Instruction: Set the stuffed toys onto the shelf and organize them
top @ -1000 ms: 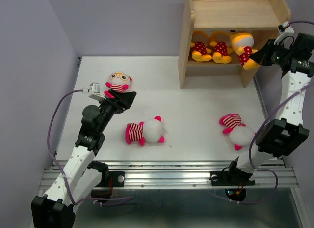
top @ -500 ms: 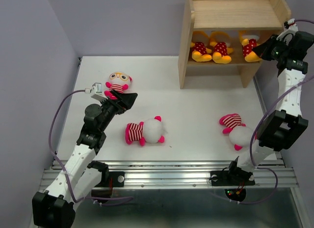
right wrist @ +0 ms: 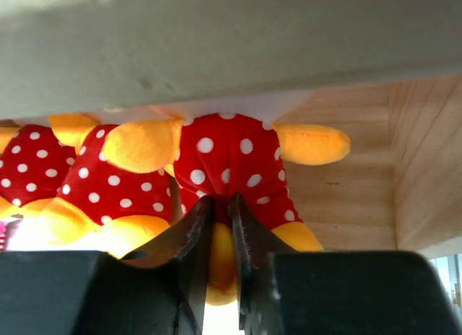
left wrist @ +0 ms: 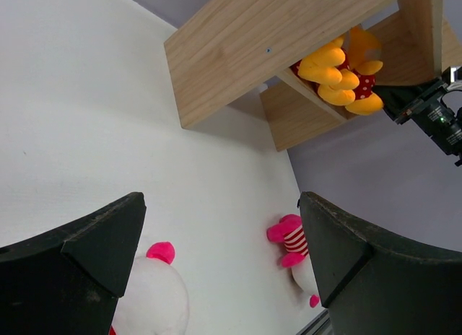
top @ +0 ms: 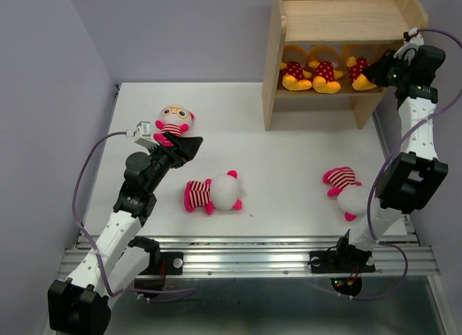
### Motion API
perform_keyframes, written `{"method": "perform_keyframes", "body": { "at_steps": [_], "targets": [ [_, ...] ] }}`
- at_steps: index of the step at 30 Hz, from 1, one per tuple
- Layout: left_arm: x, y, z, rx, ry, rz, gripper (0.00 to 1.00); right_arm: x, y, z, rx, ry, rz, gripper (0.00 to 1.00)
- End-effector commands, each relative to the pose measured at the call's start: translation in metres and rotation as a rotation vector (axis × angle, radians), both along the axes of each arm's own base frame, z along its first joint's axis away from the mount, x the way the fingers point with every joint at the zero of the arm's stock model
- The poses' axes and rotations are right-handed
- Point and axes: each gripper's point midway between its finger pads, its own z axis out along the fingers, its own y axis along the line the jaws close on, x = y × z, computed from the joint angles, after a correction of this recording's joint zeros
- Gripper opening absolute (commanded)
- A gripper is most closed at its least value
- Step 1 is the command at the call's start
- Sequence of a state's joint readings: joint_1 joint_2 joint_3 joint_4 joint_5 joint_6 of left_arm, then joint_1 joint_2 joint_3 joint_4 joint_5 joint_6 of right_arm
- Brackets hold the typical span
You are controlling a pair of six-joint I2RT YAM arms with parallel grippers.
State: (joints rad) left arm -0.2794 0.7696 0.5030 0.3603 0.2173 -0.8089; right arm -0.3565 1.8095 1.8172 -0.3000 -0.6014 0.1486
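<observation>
Along the lower tier of the shelf (top: 339,32) we recorded three yellow toys in red white-dotted outfits, side by side: the leftmost yellow toy (top: 294,72), the middle yellow toy (top: 324,72) and the rightmost yellow toy (top: 358,67). The right gripper (top: 375,74) reached into that tier from the shelf's right end. In the right wrist view its jaws were pinched almost together on a yellow limb of the rightmost yellow toy (right wrist: 231,165), just below the dotted body; the right gripper (right wrist: 220,216) was thus clamped on that toy.

We noted the left gripper (top: 189,143) hanging over the table (top: 289,154) with its jaws spread wide and nothing between them, as the left wrist view confirmed (left wrist: 220,234).

Three striped toys were on the table. The far striped toy (top: 174,121) sat just beyond the left gripper, face up; we could not tell whether they touched. The central striped toy (top: 213,193) lay on its side, head to the right. The near-right striped toy (top: 341,180) lay beside the right arm, its head partly hidden by it
</observation>
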Motion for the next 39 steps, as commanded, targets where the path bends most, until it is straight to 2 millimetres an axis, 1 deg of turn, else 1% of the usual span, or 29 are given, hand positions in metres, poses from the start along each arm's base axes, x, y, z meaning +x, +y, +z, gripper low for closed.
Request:
{"method": "perform_keyframes", "body": {
  "at_steps": [1,2,3,4,5,7,8,10,12,16,22,23,25,26,29,31,33,39],
  "targets": [
    [0.000,0.000,0.015,-0.013,-0.059,-0.008,0.99,0.009,-0.001,0.011,-0.044,-0.057,0.003,0.25],
    [0.000,-0.001,0.016,-0.015,-0.060,-0.010,0.99,0.009,0.000,0.010,-0.044,-0.055,0.003,0.26],
    [0.001,-0.001,0.015,-0.013,-0.058,-0.010,0.99,0.008,0.000,0.009,-0.047,-0.054,0.004,0.30],
    [0.001,-0.001,0.015,-0.011,-0.058,-0.010,0.99,0.007,0.000,0.004,-0.045,-0.044,0.005,0.33],
    [0.001,-0.001,0.016,-0.012,-0.060,-0.011,0.99,0.005,0.000,0.005,-0.052,-0.046,0.005,0.38],
    [0.002,-0.002,0.017,-0.012,-0.060,-0.013,0.99,0.004,0.000,0.001,-0.057,-0.039,0.002,0.41],
    [0.003,-0.002,0.015,-0.011,-0.057,-0.014,0.99,0.003,0.000,0.002,-0.064,-0.043,0.002,0.45],
    [0.003,-0.003,0.017,-0.012,-0.060,-0.019,0.99,0.001,0.000,0.001,-0.068,-0.041,0.003,0.49],
    [0.003,-0.004,0.016,-0.013,-0.058,-0.022,0.99,0.000,0.000,0.002,-0.072,-0.043,0.002,0.55],
    [0.002,-0.004,0.018,-0.014,-0.064,-0.023,0.99,-0.004,0.002,0.015,-0.092,-0.077,0.008,0.63],
    [0.000,-0.003,0.016,-0.011,-0.063,-0.028,0.99,-0.012,0.004,0.037,-0.136,-0.137,0.016,0.65],
    [-0.001,-0.003,0.015,-0.009,-0.063,-0.028,0.99,-0.016,0.005,0.046,-0.156,-0.160,0.016,0.66],
    [-0.002,-0.003,0.014,-0.009,-0.061,-0.028,0.99,-0.021,0.006,0.051,-0.179,-0.175,0.019,0.68],
    [-0.004,-0.003,0.014,-0.011,-0.062,-0.029,0.99,-0.026,0.007,0.059,-0.191,-0.192,0.015,0.68],
    [-0.006,-0.001,0.013,-0.011,-0.062,-0.023,0.99,-0.036,0.005,0.066,-0.265,-0.219,0.006,0.69],
    [-0.006,-0.001,0.011,-0.010,-0.060,-0.020,0.99,-0.038,0.001,0.065,-0.283,-0.215,-0.017,0.68],
    [-0.007,-0.001,0.010,-0.010,-0.058,-0.022,0.99,-0.041,-0.001,0.058,-0.298,-0.203,-0.029,0.68],
    [-0.006,-0.001,0.009,-0.007,-0.054,-0.023,0.99,-0.037,-0.010,0.034,-0.312,-0.149,-0.060,0.65]
  ]
}}
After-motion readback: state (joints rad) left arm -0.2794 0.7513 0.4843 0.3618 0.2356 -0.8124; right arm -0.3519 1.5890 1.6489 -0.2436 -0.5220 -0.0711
